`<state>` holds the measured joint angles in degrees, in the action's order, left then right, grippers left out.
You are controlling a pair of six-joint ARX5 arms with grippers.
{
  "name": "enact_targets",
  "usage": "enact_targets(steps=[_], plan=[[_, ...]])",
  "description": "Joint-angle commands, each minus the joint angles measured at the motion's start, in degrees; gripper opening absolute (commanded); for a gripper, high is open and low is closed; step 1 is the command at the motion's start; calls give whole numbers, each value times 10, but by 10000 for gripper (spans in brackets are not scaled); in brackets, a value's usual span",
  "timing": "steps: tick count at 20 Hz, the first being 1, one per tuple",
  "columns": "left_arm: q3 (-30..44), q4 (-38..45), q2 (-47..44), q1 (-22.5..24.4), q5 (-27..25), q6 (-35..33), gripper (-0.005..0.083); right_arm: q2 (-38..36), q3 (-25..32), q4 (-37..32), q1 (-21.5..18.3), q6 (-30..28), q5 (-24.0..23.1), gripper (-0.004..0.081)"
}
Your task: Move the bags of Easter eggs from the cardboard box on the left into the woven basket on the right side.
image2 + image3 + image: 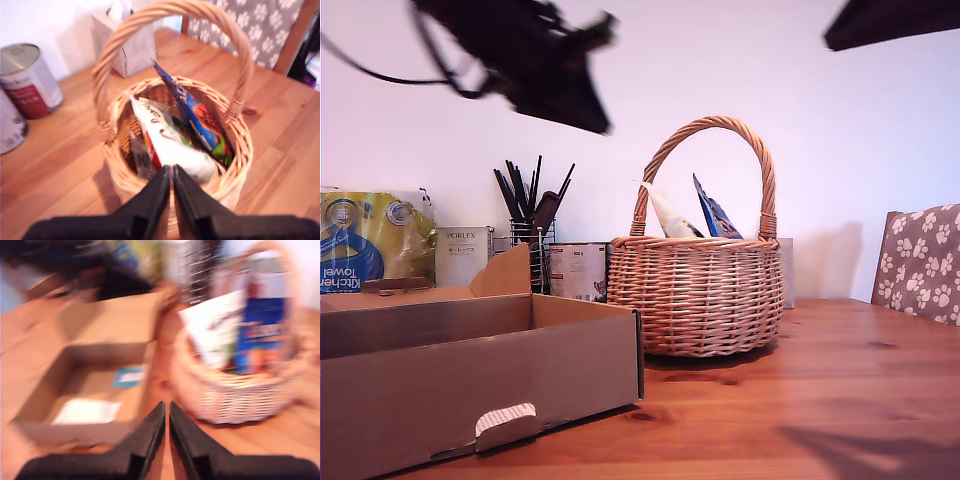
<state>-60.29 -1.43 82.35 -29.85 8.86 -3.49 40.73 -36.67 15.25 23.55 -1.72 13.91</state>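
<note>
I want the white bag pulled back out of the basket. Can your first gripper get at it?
Probably yes: my first gripper hangs over the woven basket, and the white bag lies exposed beside its handle.

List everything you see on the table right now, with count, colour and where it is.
woven basket: one, tan, centre of the exterior view, on the wooden table
bags of Easter eggs: at least two show clearly, a white bag and a blue bag, standing inside the basket
cardboard box: one, brown, exterior view's left; no bags visible in it
kitchen towel pack: one, yellow-green and blue, behind the box
Porlex carton: one, white, behind the box
utensil holder: one, wire, black utensils
tins: two, beside the basket
tissue box: one, pale, behind the basket
chair: one, paw-print fabric, exterior view's right
my first gripper: black, fingers together, above the basket
my second gripper: black, fingers together
</note>
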Motion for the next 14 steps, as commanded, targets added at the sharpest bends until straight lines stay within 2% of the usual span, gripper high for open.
enact_targets(steps=[1, 6, 10, 14], plan=[[53, 16, -35, 24, 2, -4, -20, -2, 3, -15, -30, 1, -3, -13], [199, 42, -193, 87, 14, 6, -20, -14, 19, -27, -105, 4, 41, -13], [289, 33, -350, 105, 10, 34, -20, -56, 26, -12, -110, 4, 41, -13], [303, -38, -468, 103, 9, 35, -20, -106, 26, 10, -109, 4, 40, -13]])
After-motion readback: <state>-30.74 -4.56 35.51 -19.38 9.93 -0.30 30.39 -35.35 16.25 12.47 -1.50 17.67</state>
